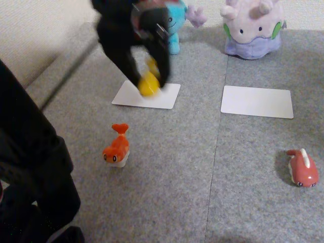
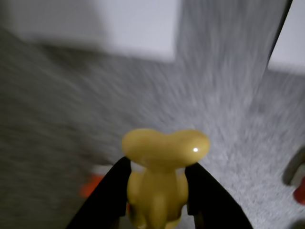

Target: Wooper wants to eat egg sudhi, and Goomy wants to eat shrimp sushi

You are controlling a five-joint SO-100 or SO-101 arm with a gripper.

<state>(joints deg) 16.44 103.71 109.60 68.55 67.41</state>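
Fingers (image 2: 107, 195) of your gripper (image 1: 150, 81) are clamped on the egg sudhi (image 2: 159, 179), one black finger at each side of its body and the forked tail sticking out past the tips. Your arm reaches down from the top of the other view, tilted, with the yellow toy just over the left white card (image 1: 147, 95). Wooper (image 1: 178, 25) sits beyond the fingers, Goomy (image 1: 252, 28) off to their right, and the shrimp sushi (image 1: 117, 147) lies nearer the camera than the tips.
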